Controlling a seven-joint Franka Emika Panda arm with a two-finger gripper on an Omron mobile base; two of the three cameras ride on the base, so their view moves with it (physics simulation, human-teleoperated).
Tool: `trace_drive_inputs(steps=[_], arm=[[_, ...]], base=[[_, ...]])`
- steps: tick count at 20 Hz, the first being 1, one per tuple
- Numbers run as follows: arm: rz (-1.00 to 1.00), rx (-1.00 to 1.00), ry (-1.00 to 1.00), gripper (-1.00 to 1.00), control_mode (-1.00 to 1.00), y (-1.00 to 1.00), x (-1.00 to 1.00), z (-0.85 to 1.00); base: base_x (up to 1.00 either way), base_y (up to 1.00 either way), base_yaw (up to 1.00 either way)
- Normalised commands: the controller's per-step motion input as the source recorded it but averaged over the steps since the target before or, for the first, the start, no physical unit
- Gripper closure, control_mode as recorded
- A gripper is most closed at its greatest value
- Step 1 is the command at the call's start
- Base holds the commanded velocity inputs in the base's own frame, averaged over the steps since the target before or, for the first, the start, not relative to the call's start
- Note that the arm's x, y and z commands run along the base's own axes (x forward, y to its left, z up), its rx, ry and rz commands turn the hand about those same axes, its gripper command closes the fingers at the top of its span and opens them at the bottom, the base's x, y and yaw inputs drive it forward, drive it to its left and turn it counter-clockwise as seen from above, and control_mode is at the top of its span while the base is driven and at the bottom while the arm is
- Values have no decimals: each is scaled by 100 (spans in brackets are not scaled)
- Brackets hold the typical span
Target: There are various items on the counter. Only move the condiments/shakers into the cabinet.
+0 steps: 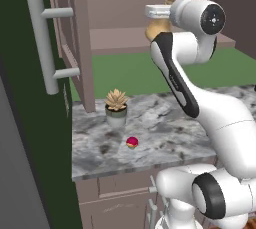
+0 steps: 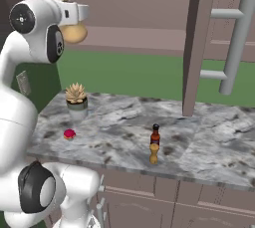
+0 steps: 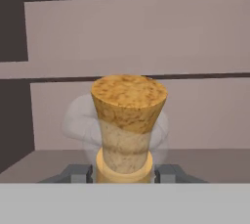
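Gripper (image 3: 125, 173) is clamped on the corked tan flask bottle (image 3: 128, 120) at its neck, cabinet shelf (image 3: 205, 162) just ahead. Bulb hangs below — probably rigid, bottom-heavy, slippery; neck hold looks right.

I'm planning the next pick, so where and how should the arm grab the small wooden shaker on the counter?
Grip the shaker at its narrow waist, where the hourglass shape would likely keep fingers from slipping. It stands upright with the red sauce bottle close behind it, so coming from the front, fingers closing on its left and right sides, looks safest. The gripper now holds the flask by its neck.
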Motion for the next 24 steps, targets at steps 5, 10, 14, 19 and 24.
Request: trace_drive_inputs(steps=[5, 10, 14, 19, 24], arm=[[0, -8, 0, 100, -100, 0, 20, -31], [0, -2, 0, 100, -100, 0, 32, -4], [0, 0, 0, 100, -100, 0, 49, 0], [0, 0, 3, 100, -100, 0, 64, 0], [0, 0, 2, 100, -100, 0, 63, 0]], base=[[0, 0, 0], [0, 0, 0], [0, 0, 0], [0, 0, 0], [0, 0, 0]])
